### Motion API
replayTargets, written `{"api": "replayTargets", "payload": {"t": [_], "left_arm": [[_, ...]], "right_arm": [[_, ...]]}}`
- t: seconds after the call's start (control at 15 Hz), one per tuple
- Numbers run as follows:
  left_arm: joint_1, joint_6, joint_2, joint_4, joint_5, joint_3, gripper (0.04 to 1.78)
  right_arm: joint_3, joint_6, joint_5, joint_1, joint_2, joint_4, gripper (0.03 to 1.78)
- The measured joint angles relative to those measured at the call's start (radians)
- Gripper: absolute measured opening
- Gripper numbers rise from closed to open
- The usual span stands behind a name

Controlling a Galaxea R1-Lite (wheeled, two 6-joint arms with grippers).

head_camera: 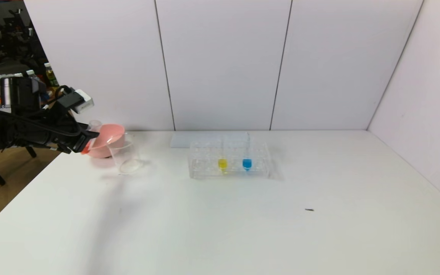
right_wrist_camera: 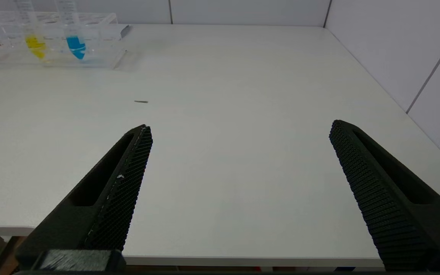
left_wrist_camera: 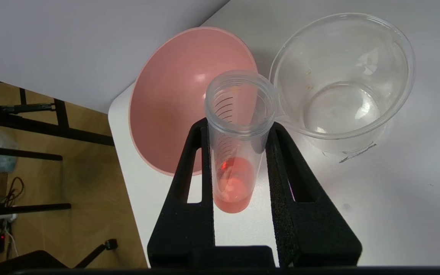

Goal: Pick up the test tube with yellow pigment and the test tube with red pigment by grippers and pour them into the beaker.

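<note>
My left gripper (head_camera: 84,140) (left_wrist_camera: 238,128) is shut on the test tube with red pigment (left_wrist_camera: 235,152), held tilted at the table's far left corner, beside the pink bowl. The tube's rim (head_camera: 94,124) shows above the gripper in the head view. The clear beaker (head_camera: 125,153) (left_wrist_camera: 343,82) stands empty just right of the tube. The test tube with yellow pigment (head_camera: 222,163) (right_wrist_camera: 34,40) stands in the clear rack (head_camera: 204,168). My right gripper (right_wrist_camera: 239,131) is open and empty at the table's near edge, out of the head view.
A pink bowl (head_camera: 107,139) (left_wrist_camera: 166,99) sits behind the beaker at the table corner. A blue-liquid tube (head_camera: 247,162) (right_wrist_camera: 75,44) stands in the rack right of the yellow one. A small dark speck (head_camera: 309,209) lies on the table. White walls close the back and right.
</note>
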Motion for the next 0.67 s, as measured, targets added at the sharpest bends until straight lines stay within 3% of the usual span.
{"api": "replayTargets", "payload": {"t": [0.2, 0.4, 0.67], "left_arm": [[0.0, 0.025, 0.0, 0.043, 0.001, -0.018, 0.44], [0.001, 0.061, -0.003, 0.175, 0.002, -0.062, 0.44], [0.0, 0.106, -0.004, 0.218, 0.008, -0.094, 0.44]], "right_arm": [[0.0, 0.0, 0.0, 0.0, 0.0, 0.0, 1.7], [0.0, 0.0, 0.0, 0.0, 0.0, 0.0, 1.7], [0.0, 0.0, 0.0, 0.0, 0.0, 0.0, 1.7]]}}
